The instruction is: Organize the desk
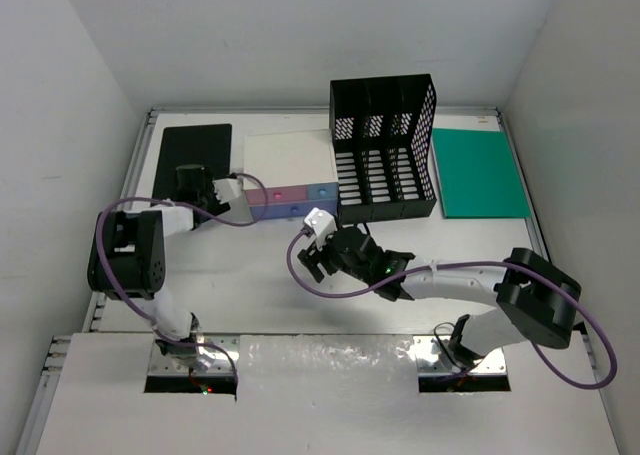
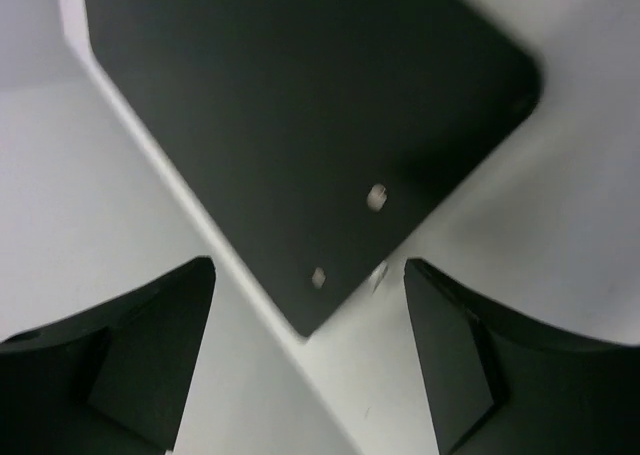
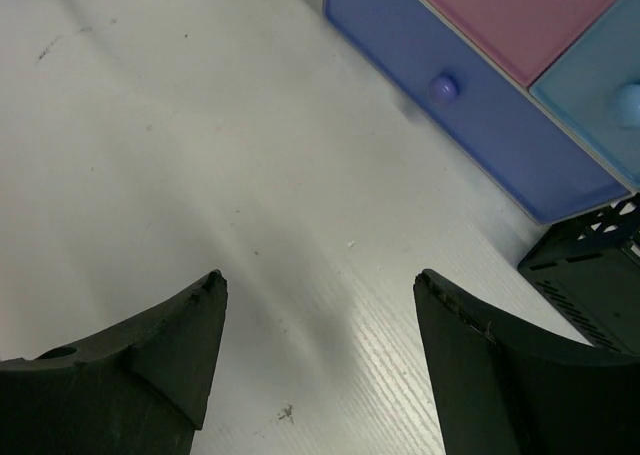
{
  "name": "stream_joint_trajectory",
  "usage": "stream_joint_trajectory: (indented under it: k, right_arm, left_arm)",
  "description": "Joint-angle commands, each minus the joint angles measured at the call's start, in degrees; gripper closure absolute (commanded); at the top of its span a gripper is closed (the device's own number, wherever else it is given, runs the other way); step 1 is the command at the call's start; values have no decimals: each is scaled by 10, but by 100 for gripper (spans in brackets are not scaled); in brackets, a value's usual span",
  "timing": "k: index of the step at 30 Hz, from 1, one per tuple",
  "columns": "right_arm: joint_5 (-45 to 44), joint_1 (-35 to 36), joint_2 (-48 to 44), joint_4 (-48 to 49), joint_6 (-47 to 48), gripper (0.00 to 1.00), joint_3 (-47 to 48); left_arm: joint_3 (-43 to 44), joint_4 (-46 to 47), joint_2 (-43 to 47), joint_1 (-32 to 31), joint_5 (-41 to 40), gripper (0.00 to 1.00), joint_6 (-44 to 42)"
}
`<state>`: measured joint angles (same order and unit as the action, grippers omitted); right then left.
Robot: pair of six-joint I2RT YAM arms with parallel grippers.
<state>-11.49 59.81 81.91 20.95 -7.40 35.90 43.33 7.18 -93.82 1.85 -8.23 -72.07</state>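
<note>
- top external view shows the desk (image 1: 250, 275) under everything: a black pad (image 1: 195, 150) at its far left, the drawer box (image 1: 290, 165) in the far middle, a black file rack (image 1: 385, 155) touching its right side, and a green board (image 1: 478, 172) at far right.
- left gripper (image 2: 308, 295) hangs over the near corner of the pad, fingers spread and pinching nothing; a thin flat sheet offers little edge, so the fingertips may scrape the tabletop or slip off the corner.
- a push rather than a lift could skew the pad into the drawer box just beside it.
- right gripper (image 3: 320, 295) is spread and empty above bare desk, facing the purple drawer (image 3: 470, 115); its knob (image 3: 443, 87) is small and easy to miss.
- a shove there could slide the whole box, which is probably light, though i cannot tell from these views.
- the purple cable (image 1: 470, 266) loops near the wrist and could snag.
</note>
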Motion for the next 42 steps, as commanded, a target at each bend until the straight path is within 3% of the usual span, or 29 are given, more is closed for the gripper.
stream_joint_trajectory:
  k: [1,5,13,15,22,25,26,29,32,34,38,41,42]
  right_arm:
    - [1,0,-27,29,10,27,-4]
    - [-5,0,-21,20,12,27,5]
    - [1,0,-5,12,14,28,21]
    - [-6,0,-14,12,9,28,15]
    - [4,0,-13,-9,13,28,38]
    - [10,0,-8,-14,19,28,45]
    - [12,0,-5,-14,21,28,48]
    - [21,0,8,-34,28,27,66]
    - [33,0,22,-64,33,27,98]
    - [41,0,26,-71,33,28,111]
    - [48,0,31,-70,29,28,119]
    - [53,0,35,-75,26,28,127]
    - [55,0,41,-79,24,28,132]
  left_arm:
    - [-10,29,-27,-13,26,26,-36]
    - [13,-31,-46,-14,63,26,-17]
    - [11,-14,-66,-13,102,29,18]
    - [9,-10,-59,17,136,29,43]
    - [147,-205,-53,126,300,29,144]
    - [173,-252,-16,149,337,29,202]
    - [181,-256,-10,152,337,29,259]
    - [227,-241,-1,180,298,28,415]
    - [283,-258,-35,234,260,26,506]
    - [283,-250,-58,256,213,27,498]
    - [220,-174,-51,256,146,30,369]
    - [127,-108,2,248,151,32,249]
    - [67,-47,35,242,151,32,218]
